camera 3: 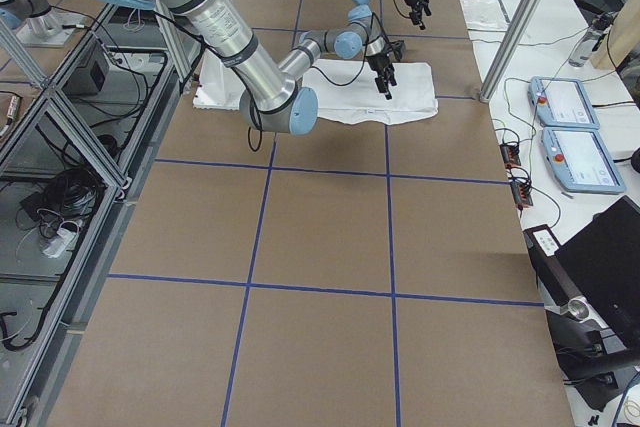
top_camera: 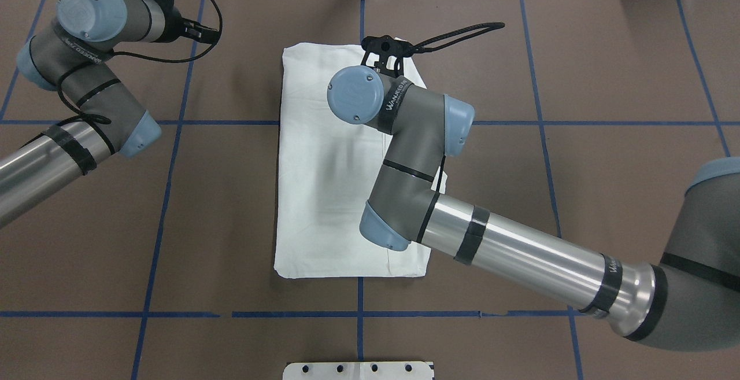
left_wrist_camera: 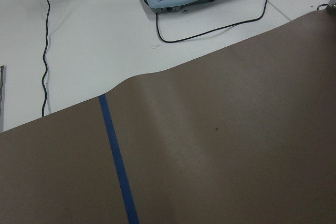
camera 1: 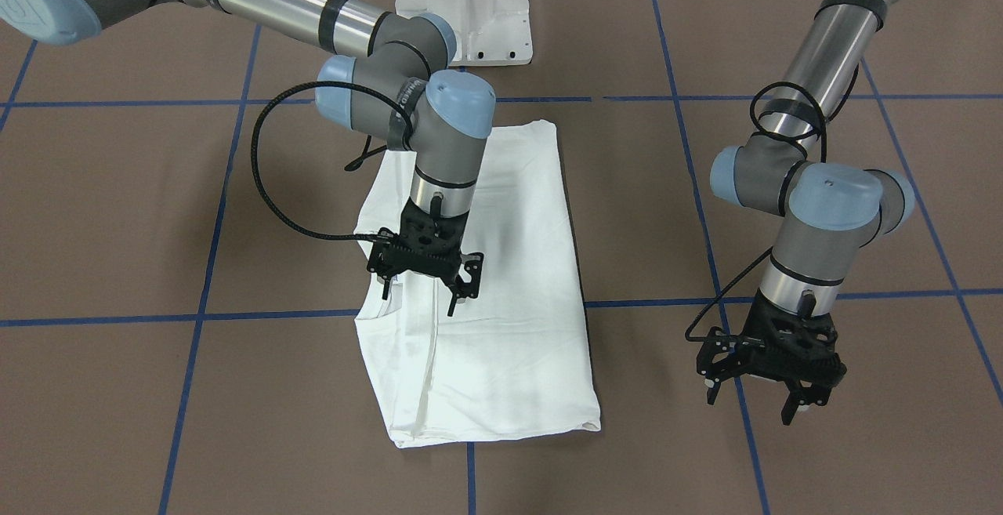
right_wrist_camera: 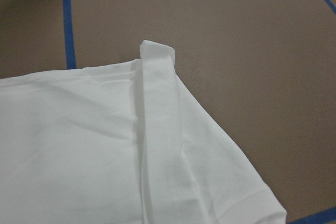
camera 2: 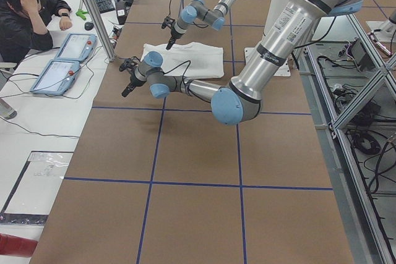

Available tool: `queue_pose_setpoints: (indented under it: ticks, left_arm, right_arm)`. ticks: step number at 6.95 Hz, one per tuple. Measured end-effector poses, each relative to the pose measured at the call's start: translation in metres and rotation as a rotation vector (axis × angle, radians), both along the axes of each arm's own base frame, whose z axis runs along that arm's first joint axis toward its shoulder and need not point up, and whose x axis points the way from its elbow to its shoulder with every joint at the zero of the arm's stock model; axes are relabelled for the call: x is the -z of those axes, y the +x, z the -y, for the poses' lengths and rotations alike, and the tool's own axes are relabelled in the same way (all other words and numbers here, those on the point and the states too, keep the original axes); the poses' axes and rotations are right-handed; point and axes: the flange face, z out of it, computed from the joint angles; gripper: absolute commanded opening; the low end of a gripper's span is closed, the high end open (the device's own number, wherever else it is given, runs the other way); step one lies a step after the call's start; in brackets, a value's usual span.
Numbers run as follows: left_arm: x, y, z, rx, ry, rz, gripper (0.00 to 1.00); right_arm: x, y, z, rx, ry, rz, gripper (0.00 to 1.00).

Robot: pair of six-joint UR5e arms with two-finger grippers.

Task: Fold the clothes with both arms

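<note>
While the folded T-shirt (camera 1: 517,264) lies under the right end effector (camera 1: 419,299), we see the left end effector (camera 1: 748,409) well aside over the worktop (camera 1: 117,209), both spread open and empty.

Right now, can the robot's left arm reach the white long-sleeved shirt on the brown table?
Probably yes, after a sideways move. The left arm's black claw gripper hangs open over the bare brown table, apart from the folded white shirt, and nothing lies between them.
</note>
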Motion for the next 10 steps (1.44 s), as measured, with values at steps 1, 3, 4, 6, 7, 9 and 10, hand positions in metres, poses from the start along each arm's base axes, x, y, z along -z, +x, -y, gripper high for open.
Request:
queue_pose_setpoints:
  ticks: [1, 3, 4, 6, 7, 9, 10]
  left_arm:
    - [-0.003, -0.001, -0.001, 0.0, -0.003, 0.002, 1.0]
    - [-0.005, -0.001, -0.001, 0.0, -0.004, 0.003, 1.0]
    - [-0.005, -0.001, -0.001, 0.0, -0.005, 0.003, 1.0]
    - [-0.005, -0.001, -0.001, 0.0, -0.006, 0.004, 1.0]
    - [-0.005, -0.001, -0.001, 0.0, -0.006, 0.004, 1.0]
    - [-0.005, -0.001, -0.001, 0.0, -0.006, 0.004, 1.0]
    - [-0.005, -0.001, -0.002, -0.001, -0.006, 0.005, 1.0]
  right_arm:
    - [-0.006, -0.011, 0.019, -0.002, -0.018, -0.04, 1.0]
    - [-0.025, -0.025, 0.036, -0.004, -0.022, -0.06, 1.0]
    - [-0.033, -0.028, 0.039, -0.005, -0.023, -0.066, 1.0]
    - [-0.041, -0.025, 0.046, 0.006, -0.019, -0.088, 1.0]
    - [-0.042, -0.021, 0.052, 0.028, -0.01, -0.107, 1.0]
    - [-0.048, -0.004, 0.062, 0.101, -0.03, -0.209, 1.0]
    - [-0.051, 0.012, 0.069, 0.154, -0.05, -0.275, 1.0]
